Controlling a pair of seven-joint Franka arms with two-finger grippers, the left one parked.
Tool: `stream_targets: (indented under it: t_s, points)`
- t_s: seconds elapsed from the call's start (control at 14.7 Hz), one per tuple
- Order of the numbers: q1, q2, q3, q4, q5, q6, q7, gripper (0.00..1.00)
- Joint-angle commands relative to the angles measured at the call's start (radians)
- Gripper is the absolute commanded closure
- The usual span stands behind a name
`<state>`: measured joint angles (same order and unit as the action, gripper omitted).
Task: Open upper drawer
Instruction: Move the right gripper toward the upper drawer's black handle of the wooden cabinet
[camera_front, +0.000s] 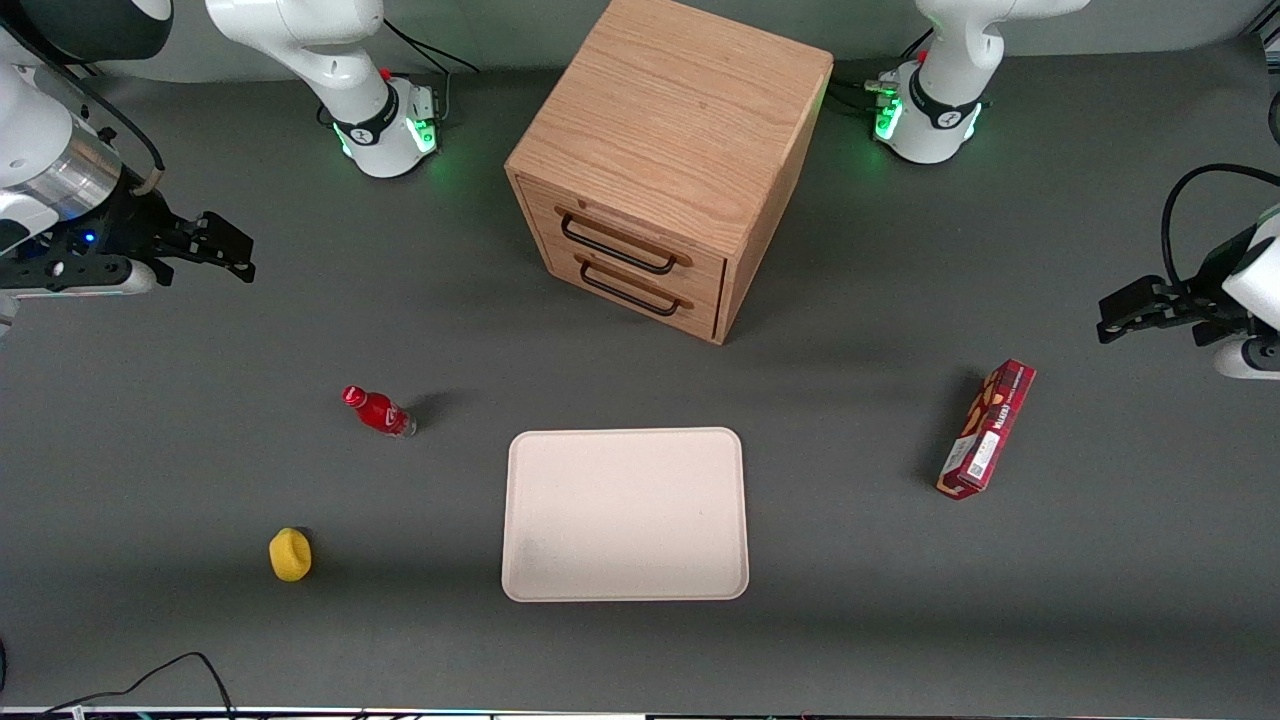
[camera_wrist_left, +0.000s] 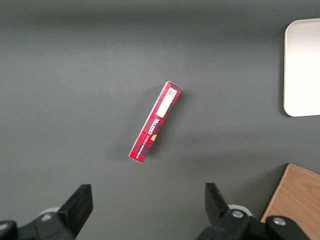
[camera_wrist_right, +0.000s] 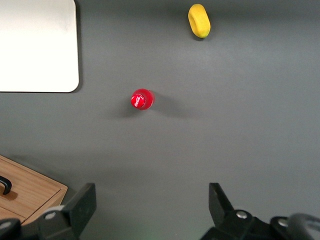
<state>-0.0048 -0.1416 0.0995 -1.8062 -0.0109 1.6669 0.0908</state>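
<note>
The light oak cabinet (camera_front: 670, 130) stands on the grey table, farther from the front camera than the tray. Its upper drawer (camera_front: 690, 272) is pushed in flush, with a black wire handle (camera_front: 615, 247). The matching lower drawer (camera_front: 700, 312) below it is also shut. My right gripper (camera_front: 235, 250) is open and empty. It hangs above the table toward the working arm's end, well apart from the cabinet. In the right wrist view the gripper (camera_wrist_right: 152, 205) looks down on bare table, and a corner of the cabinet (camera_wrist_right: 30, 192) shows beside one finger (camera_wrist_right: 82, 202).
A red bottle (camera_front: 378, 411) stands between my gripper and the pale tray (camera_front: 625, 515); it also shows in the right wrist view (camera_wrist_right: 142, 99). A yellow object (camera_front: 290, 554) lies nearer the front camera. A red box (camera_front: 986, 430) lies toward the parked arm's end.
</note>
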Motion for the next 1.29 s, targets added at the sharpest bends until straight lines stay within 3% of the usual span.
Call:
stream_targets:
  t_s: [0.0,0.48,0.68,0.82,0.95,1.22]
  points:
    - [0.008,0.013,-0.012,0.027,0.016,-0.027,0.021,0.0]
    - [0.023,0.065,0.008,0.158,0.02,-0.099,0.011,0.0]
    - [0.023,0.125,0.06,0.249,0.199,-0.179,-0.006,0.0]
    - [0.026,0.135,0.112,0.254,0.291,-0.177,-0.144,0.0]
    - [0.028,0.181,0.17,0.271,0.334,-0.162,-0.351,0.0]
    - [0.029,0.347,0.33,0.343,0.326,-0.103,-0.448,0.0]
